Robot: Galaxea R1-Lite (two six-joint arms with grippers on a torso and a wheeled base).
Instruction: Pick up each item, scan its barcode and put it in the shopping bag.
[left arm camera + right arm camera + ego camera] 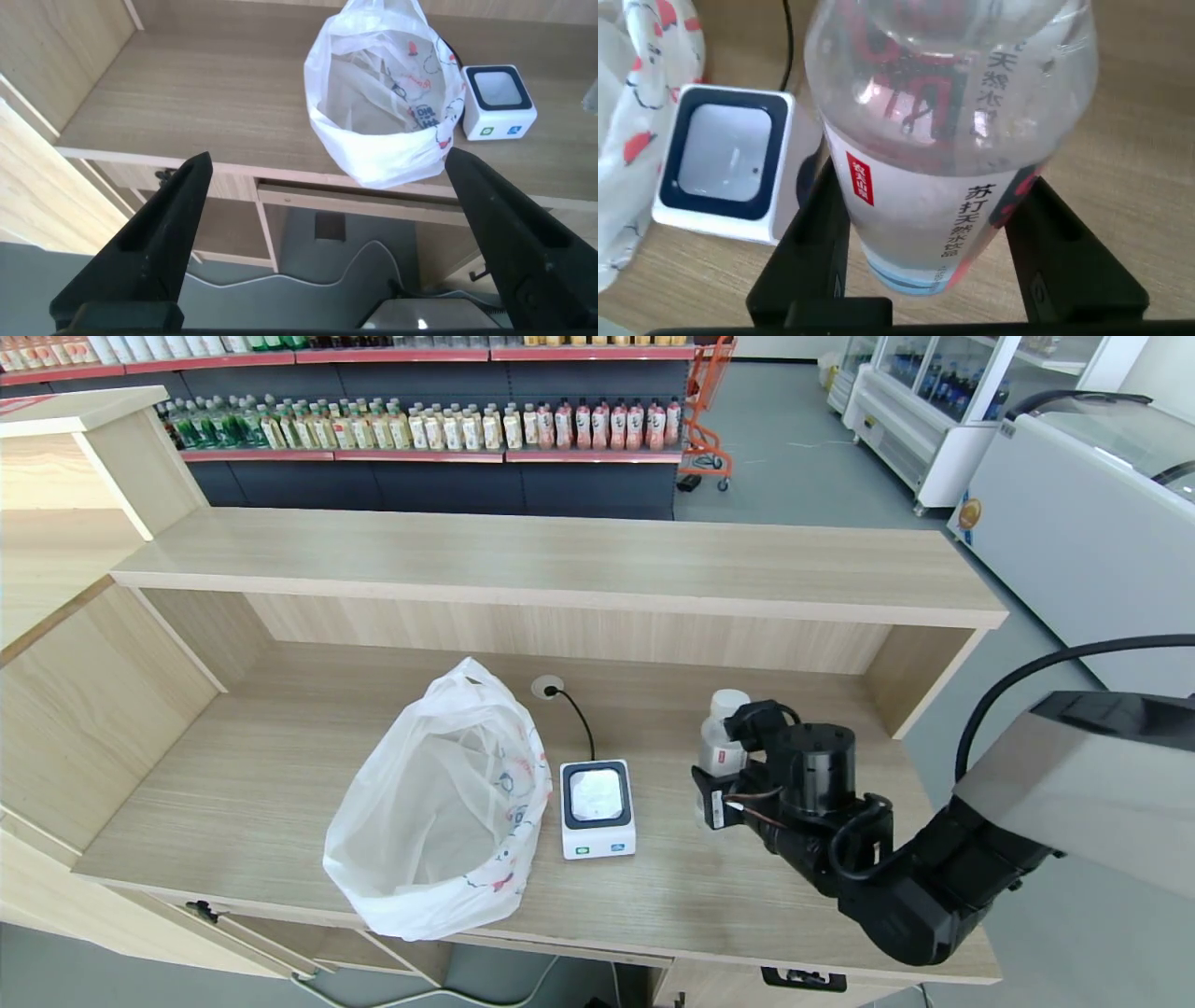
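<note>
Right gripper (729, 763): closed on the water bottle (723, 735); one black finger sits on each side of the bottle's body in the right wrist view (938, 254).
Water bottle: clear plastic with a white cap and a red and white label (943, 159). It is upright at the right of the counter (233, 784), near the scanner (597, 807). Whether its base touches the wood cannot be told.
Left gripper (327, 245): fingers spread wide with nothing between them, positioned off the counter's front edge, below the bag.
Shopping bag (443, 812): white translucent plastic with its mouth open, at the front edge of the counter, just left of the scanner (500, 101).
Scanner: white box with a dark-framed window facing up, between bag and bottle. A black cable (579, 719) runs from it to a hole in the counter.
Background: store shelves (420, 425) lined with drink bottles.
</note>
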